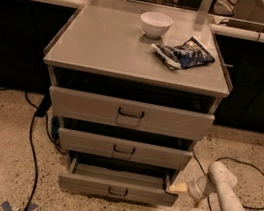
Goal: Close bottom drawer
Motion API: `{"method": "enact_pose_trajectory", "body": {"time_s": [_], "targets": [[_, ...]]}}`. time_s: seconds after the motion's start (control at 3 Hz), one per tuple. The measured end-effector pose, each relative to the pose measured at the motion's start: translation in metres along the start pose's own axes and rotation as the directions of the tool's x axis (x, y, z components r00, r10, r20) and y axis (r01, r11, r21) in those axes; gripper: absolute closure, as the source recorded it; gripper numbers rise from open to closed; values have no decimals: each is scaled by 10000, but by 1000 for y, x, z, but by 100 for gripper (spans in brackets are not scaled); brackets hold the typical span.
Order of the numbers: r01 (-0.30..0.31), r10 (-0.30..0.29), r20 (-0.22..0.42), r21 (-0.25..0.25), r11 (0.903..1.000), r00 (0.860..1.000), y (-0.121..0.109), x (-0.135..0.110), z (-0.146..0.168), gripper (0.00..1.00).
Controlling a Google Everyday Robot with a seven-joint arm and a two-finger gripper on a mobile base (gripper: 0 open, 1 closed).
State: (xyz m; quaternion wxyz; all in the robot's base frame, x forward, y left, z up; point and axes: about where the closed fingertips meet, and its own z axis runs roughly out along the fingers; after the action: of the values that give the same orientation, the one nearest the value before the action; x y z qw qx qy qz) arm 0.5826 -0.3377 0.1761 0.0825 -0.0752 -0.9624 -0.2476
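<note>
The bottom drawer (117,189) is a shallow grey-beige tray with a small dark loop handle (117,192). It stands pulled out from the base of the cabinet (137,68), further out than the two drawers above it. My gripper (176,188) is at the drawer's right front corner, close to or touching its right side. The white arm (220,194) reaches in from the lower right.
A white bowl (155,24) and a dark snack bag (183,53) lie on the cabinet top. The top drawer (130,113) and middle drawer (124,149) are slightly open. Black cables (32,140) run on the speckled floor at left, another cable (256,175) at right.
</note>
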Motion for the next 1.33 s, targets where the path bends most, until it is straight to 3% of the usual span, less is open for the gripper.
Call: {"method": "enact_pose_trajectory", "body": {"time_s": [0.33,0.67,1.0,1.33], "targets": [[-56,53,129,244,9997,9999,-8,0,-1,0],[82,-100,225,800,9968,9997,-22,2,-6,0],[718,-794,580,1229,9898,9952,-31,0,-4,0],[1030,-1080,213,1656,9808,9939,-29,3,16,0]]}}
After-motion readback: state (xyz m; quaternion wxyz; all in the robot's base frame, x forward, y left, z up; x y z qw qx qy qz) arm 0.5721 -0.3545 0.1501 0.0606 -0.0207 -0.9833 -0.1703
